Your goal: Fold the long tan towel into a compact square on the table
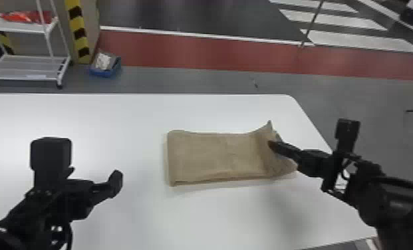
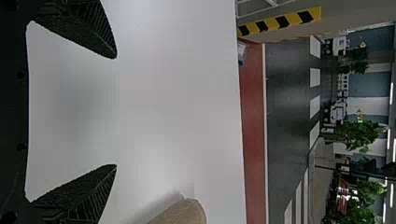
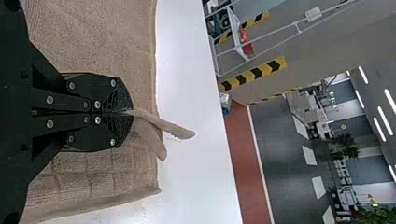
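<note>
Blue bin (image 1: 105, 72) holds something white (image 1: 103, 61) — jaws of right gripper (image 1: 272, 145) grasp towel (image 1: 205, 156), those of left gripper (image 1: 93, 174) spread

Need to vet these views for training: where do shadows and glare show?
Head view: pale sheen on the white table towards the left, soft shadow on it just nearer the robot than the right hand; left wrist view: grey shadow beside the towel; right wrist view: bright ceiling lights in the background.
</note>
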`<state>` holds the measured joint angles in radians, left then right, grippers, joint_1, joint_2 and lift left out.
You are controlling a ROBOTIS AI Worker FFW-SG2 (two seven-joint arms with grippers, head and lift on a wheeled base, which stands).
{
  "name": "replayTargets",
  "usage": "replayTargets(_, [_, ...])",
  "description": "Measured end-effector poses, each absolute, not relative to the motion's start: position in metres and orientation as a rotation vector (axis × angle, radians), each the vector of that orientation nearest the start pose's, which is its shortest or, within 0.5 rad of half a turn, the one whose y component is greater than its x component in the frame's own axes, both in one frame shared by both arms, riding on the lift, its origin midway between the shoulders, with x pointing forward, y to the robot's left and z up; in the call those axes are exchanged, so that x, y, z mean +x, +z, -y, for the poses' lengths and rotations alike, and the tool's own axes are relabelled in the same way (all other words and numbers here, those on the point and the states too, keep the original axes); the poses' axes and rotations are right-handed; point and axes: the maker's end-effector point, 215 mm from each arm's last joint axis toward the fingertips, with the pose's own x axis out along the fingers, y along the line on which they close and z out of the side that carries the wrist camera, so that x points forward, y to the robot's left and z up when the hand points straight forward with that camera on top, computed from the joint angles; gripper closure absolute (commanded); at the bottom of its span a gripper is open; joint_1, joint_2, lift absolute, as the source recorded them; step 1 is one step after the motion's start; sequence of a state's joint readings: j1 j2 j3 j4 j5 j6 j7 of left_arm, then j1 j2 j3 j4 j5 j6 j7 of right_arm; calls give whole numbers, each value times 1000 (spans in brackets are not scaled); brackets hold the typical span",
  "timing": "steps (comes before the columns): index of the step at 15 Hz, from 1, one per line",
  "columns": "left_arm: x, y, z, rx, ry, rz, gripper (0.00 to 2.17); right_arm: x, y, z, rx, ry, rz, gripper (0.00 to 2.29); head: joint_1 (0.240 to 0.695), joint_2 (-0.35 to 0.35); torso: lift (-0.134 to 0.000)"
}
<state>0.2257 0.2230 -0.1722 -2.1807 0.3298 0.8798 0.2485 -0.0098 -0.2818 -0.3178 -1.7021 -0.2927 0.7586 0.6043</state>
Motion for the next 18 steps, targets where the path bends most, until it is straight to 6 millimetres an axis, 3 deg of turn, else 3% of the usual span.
replayTargets(4, [471,-408,-173,26,-116,-553,39,534,-353,368,269,310,-396,1204,695,-207,-125])
replayTargets(6, [471,-409,-173,25,-117,-555,39,532,-339,395,271,272,-373,1204,695,-229,-125])
replayTargets(8, [472,-412,-173,21,-118,-555,39,533,-355,414,265,247,-414,1200,695,-259,-125])
replayTargets(9, [473,-414,-172,19,-119,-556,39,534,-369,414,260,249,-441,1048,695,-261,-125])
replayTargets(10, [473,-415,-171,18,-120,-558,39,537,-387,413,254,247,-473,289,695,-261,-125])
replayTargets(11, [473,-415,-171,19,-119,-557,39,539,-405,413,255,239,-505,-2,695,-259,-125])
replayTargets(14, [472,-415,-178,23,-108,-559,39,539,-433,423,267,196,-555,43,695,-260,-125])
replayTargets(16, [473,-415,-178,23,-107,-557,39,532,-429,438,260,147,-543,46,695,-271,-125])
replayTargets(18, [477,-412,-172,23,-115,-551,46,526,-411,449,238,111,-501,46,695,-295,-125])
